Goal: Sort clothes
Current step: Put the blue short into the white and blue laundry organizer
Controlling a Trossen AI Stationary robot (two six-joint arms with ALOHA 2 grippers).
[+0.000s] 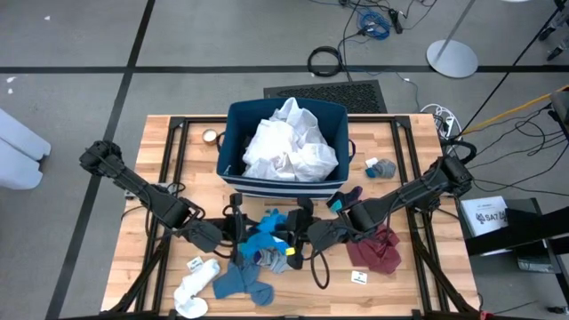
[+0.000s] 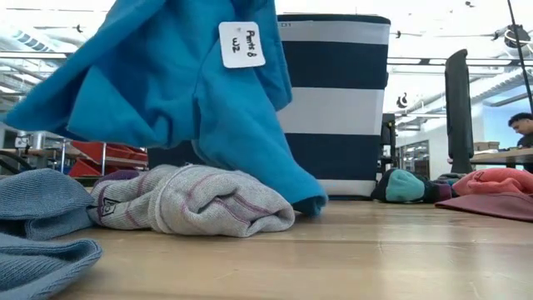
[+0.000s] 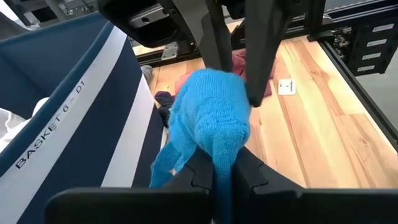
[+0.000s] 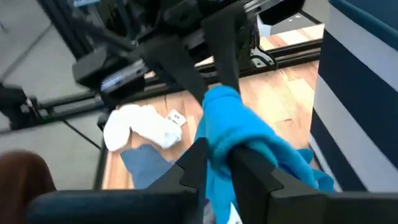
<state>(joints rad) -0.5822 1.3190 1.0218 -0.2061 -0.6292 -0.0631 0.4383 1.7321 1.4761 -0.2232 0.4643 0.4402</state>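
While both grippers pinch the blue garment (image 1: 267, 233), it hangs above the table (image 1: 418, 284). Right gripper (image 4: 214, 163) should let go and move away.

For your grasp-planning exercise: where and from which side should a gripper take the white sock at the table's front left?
Grip the white sock at its narrower middle, coming straight down from above: it lies flat and bent on the table, touching the blue-grey garment beside it.

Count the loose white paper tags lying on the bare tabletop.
3: one tag beside the white socks, left arm's side; another by the maroon garment; a third by the grey sock right of the basket. More may hide under clothes.
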